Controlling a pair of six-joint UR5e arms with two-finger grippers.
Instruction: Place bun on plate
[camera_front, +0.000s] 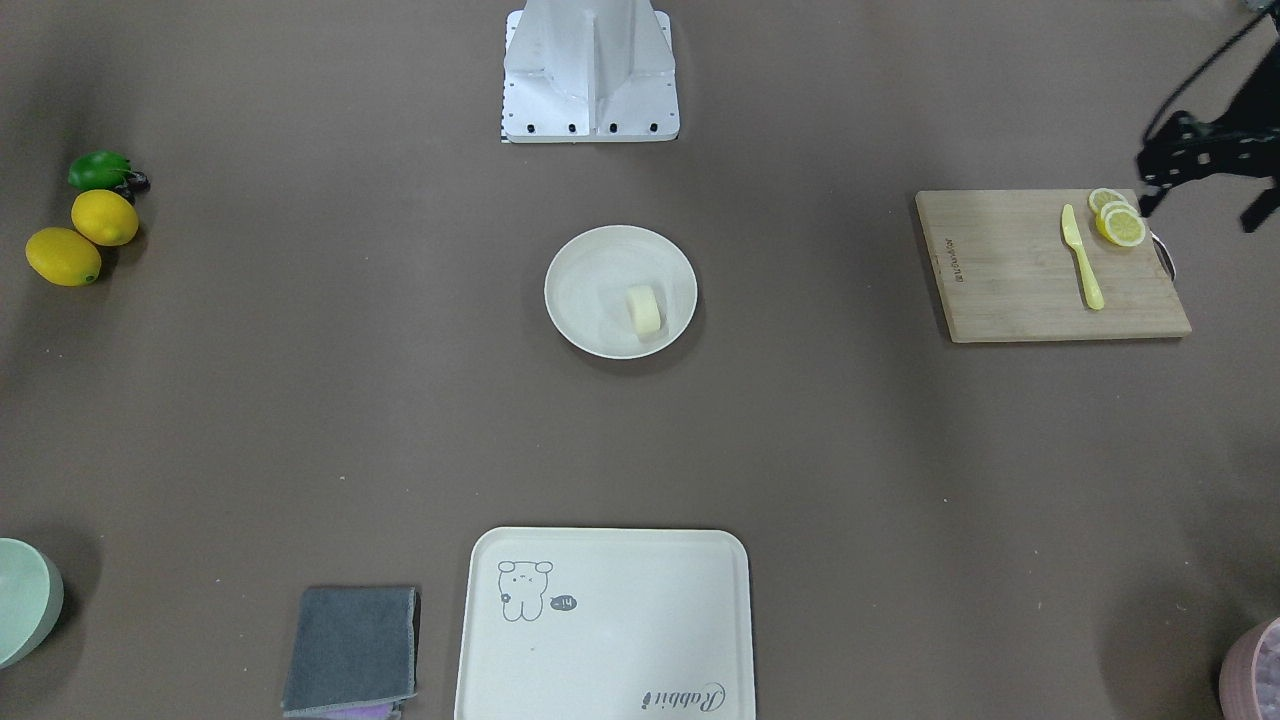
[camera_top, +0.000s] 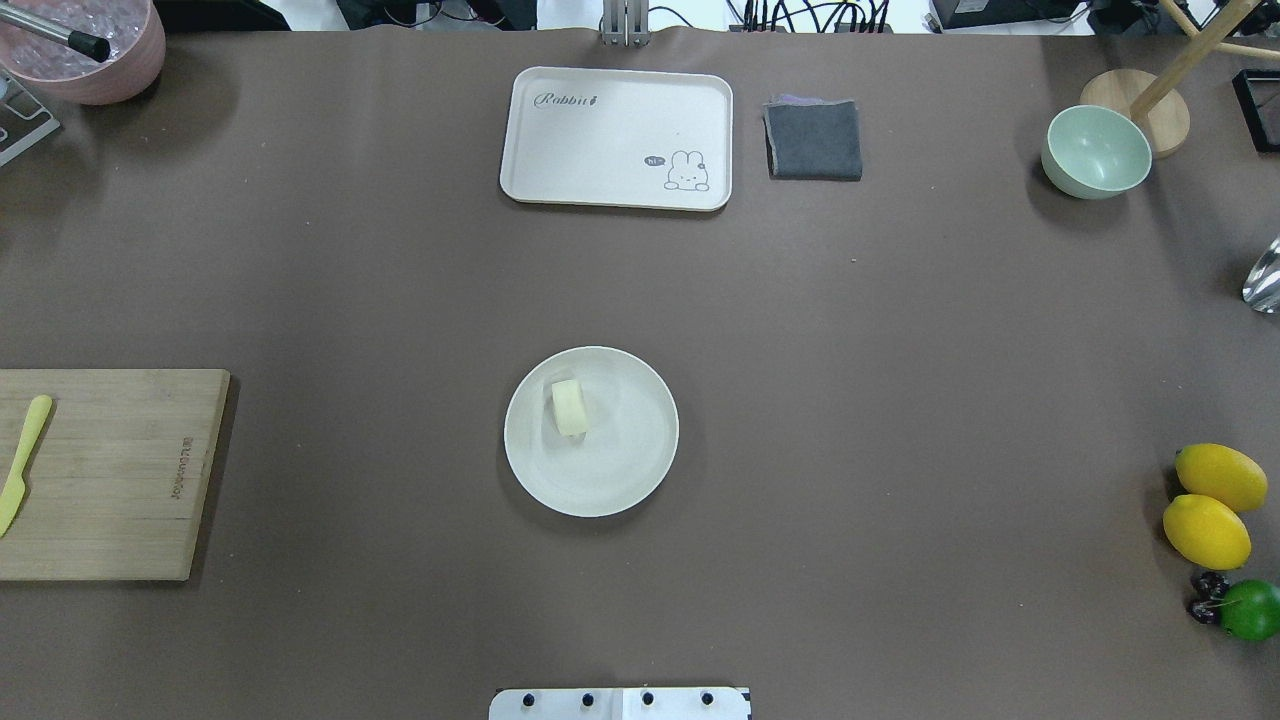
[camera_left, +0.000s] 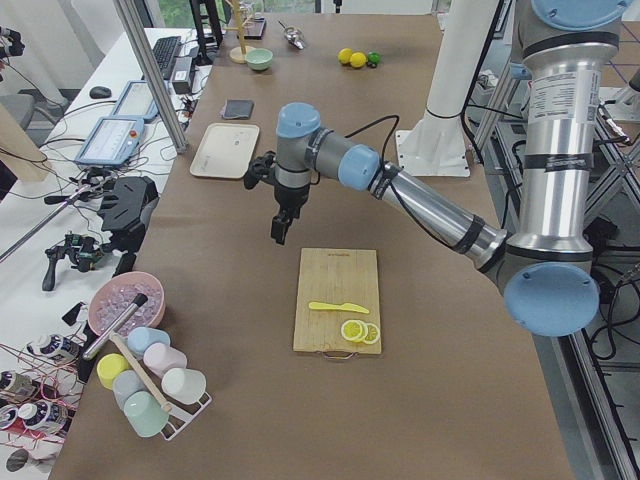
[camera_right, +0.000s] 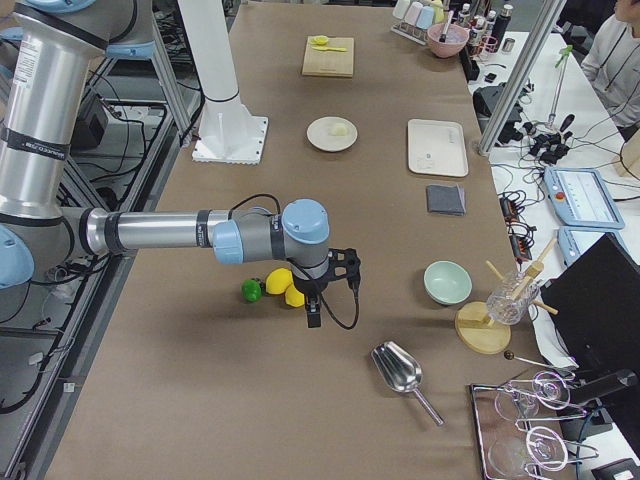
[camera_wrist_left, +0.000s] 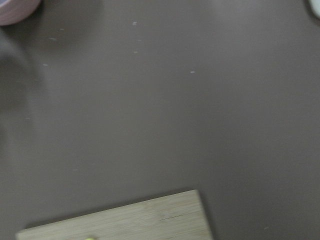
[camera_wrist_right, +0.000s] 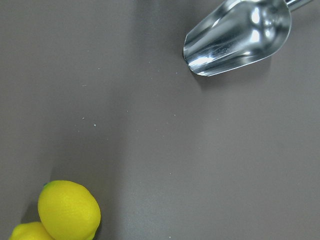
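A: Start at the arms. What are the grippers doing?

B: The left gripper hangs above the table, just beside one end of the cutting board. The right gripper hovers near two lemons and a metal scoop. Both look small and dark in these views, so I cannot tell whether their fingers are apart or together. Each is well apart from the middle of the table.

A: And the bun?

B: The bun sits on the plate, a little off centre and seemingly tipped onto its edge. Nothing touches it, so I judge the job done.

A: If it needed shifting again?

B: My guess is that it is light and soft, and a hard squeeze would dent it, so a gentle pinch only. I would come from above and close on the two flat faces as it stands, because the rounded side could roll out of the fingers. The plate is shallow and its rim low, so it should not get in the way.

A: What about the other containers?

B: The plate holds the bun and nothing else. The tray with the little drawing has nothing on it, and the green bowl looks empty. The pink bowl holds clear, ice-like pieces with a dark-tipped handle resting in it. The board — not a container, really — carries a yellow knife and some lemon slices.
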